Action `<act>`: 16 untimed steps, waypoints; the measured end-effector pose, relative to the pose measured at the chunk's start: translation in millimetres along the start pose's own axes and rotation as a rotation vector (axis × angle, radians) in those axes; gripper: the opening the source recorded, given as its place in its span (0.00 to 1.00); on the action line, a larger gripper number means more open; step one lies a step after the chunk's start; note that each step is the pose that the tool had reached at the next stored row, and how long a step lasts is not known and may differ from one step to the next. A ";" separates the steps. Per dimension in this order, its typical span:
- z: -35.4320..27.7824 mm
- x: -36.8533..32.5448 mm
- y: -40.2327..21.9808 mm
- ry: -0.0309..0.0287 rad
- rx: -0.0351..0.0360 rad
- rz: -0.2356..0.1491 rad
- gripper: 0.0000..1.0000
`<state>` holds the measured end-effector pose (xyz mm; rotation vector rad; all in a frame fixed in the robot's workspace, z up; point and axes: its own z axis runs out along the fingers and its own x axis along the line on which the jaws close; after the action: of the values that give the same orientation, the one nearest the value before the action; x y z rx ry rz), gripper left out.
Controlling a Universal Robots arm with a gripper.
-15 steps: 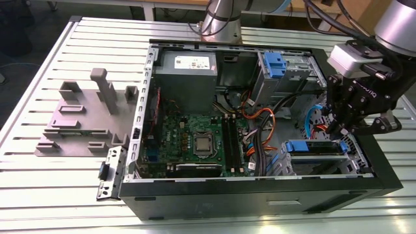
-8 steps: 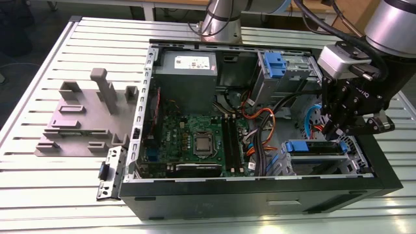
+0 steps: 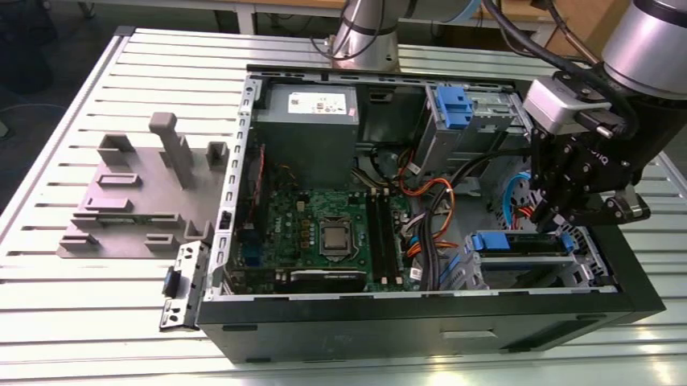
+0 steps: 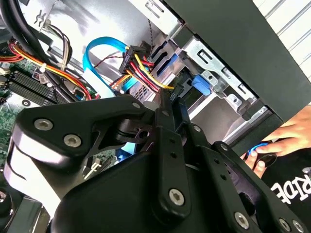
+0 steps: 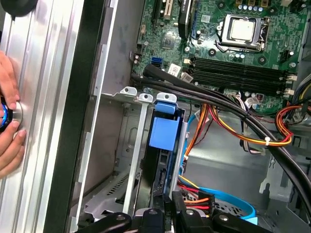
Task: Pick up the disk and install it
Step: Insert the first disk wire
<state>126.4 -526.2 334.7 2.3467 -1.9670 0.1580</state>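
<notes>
The disk (image 3: pixel 520 243), dark and set in a blue carrier, stands on edge inside the metal drive cage (image 3: pixel 536 273) at the near corner of the open computer case, on the exterior view's right. In the first wrist view the disk's blue carrier (image 5: pixel 162 132) fills one slot of the cage. My gripper (image 3: pixel 552 227) hangs over the disk's cable end, inside the case. The black fingers (image 4: pixel 167 104) look pressed together with nothing between them. My gripper (image 5: pixel 171 203) points along the disk's edge, and I cannot tell whether it touches it.
Orange, red and blue cables (image 5: pixel 228 131) run close beside the cage. The motherboard (image 3: pixel 322 233) fills the case's middle and a grey power supply (image 3: pixel 307 121) sits at the back. A grey fixture (image 3: pixel 129 193) stands on the slatted table. A person's hand (image 5: pixel 7 121) rests outside the case wall.
</notes>
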 end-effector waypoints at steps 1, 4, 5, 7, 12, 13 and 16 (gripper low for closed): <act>0.1 0.7 0.2 -0.0044 0.0007 0.001 0.19; 0.6 3.4 0.9 -0.0148 0.0023 0.003 0.19; 0.8 4.4 1.1 -0.0168 0.0025 0.004 0.19; 1.3 6.2 1.7 -0.0216 0.0032 0.006 0.19; 2.0 9.4 2.9 -0.0420 0.0064 0.009 0.19; 2.1 9.8 3.0 -0.0487 0.0074 0.010 0.19; 2.2 10.4 3.7 -0.0725 0.0113 0.013 0.19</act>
<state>124.7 -537.3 333.8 2.3797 -2.0190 0.0862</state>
